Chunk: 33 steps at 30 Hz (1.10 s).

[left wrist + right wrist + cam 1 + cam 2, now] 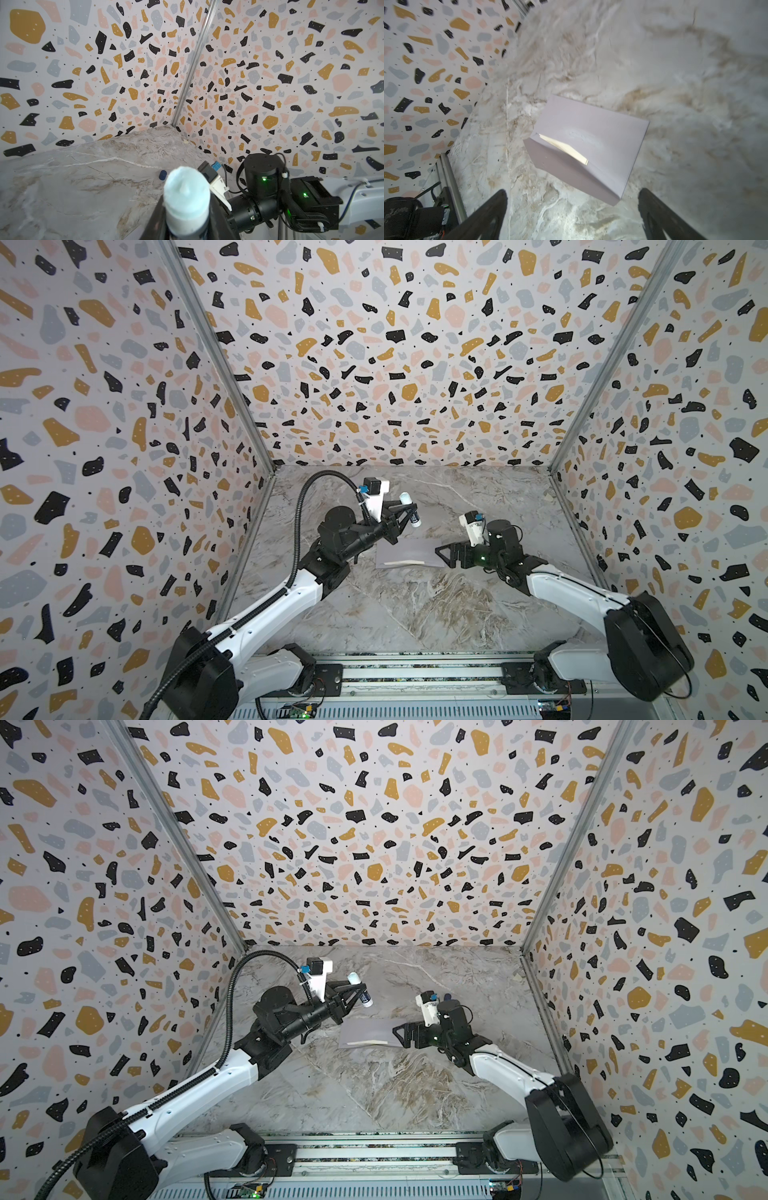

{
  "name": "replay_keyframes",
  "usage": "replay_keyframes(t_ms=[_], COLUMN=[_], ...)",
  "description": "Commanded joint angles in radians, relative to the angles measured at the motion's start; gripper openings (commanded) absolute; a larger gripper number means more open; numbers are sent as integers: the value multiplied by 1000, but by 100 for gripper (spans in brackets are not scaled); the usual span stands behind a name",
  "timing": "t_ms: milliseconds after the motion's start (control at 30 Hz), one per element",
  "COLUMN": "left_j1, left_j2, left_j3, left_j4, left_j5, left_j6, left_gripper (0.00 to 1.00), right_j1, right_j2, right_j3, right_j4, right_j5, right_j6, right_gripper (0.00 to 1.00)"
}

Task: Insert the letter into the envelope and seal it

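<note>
Around your 2 arms stood 3 terrazzo-speckled walls [374, 344], joined at metal corner posts. Below them lay a grey-and-brown marbled table [415, 614] with a metal rail [415, 674] along its near edge.

Near the table's middle, in both top views, the envelope [409, 551] lay flat between your 2 grippers. Your left gripper [409, 512] hung above the table just beyond the envelope's far left corner. Its jaws were clamped on a tilted glue stick [406, 499], pale end uppermost. Your right gripper [441, 553] sat low at the envelope's right edge, jaws spread wide with nothing between them.

The top views gave you the letter [403, 562] only as a thin pale line on the envelope. The right wrist view showed it plainly: a tan strip [563, 148] in a slit of the lavender-grey envelope [591, 128], the rest of the sheet hidden inside. That view also showed the right gripper [572, 192] with its 2 dark fingers [500, 199] wide apart, the envelope just ahead of them.

The left wrist view missed the envelope entirely. It gave you the glue stick's [187, 197] fuzzy blue-white end up close, the right arm [261, 172] with green lights behind it, and 1 small dark blue cap [162, 174] on the table.
</note>
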Motion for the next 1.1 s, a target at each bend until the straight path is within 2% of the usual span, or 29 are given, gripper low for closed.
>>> replay_keyframes(t_ms=[0,200,400,700,833,933,1067], left_j1=[18,24,24,24,24,24,24], left_j2=[29,90,117,129,151,164,168], left_j3=[24,30,-12,-33,-40,-43,-43], left_j4=[88,149,280,332,382,418,411], left_j5=[32,59,72,78,105,125,133], left_j6=[-176,-460,-684,-848,-929,-969,-968], left_gripper=[0,0,0,0,0,0,0], right_j1=[18,77,122,182,219,238,247], right_j2=[-130,-263,-233,-97,-28,38,105], right_j3=[-72,-233,-213,-130,-134,-128,-102], right_j4=[216,590,725,858,1015,1130,1208], right_j5=[95,171,202,240,232,233,230], right_j6=[-139,-309,-359,-420,-486,-527,-528], right_gripper=[99,99,99,99,97,95,87])
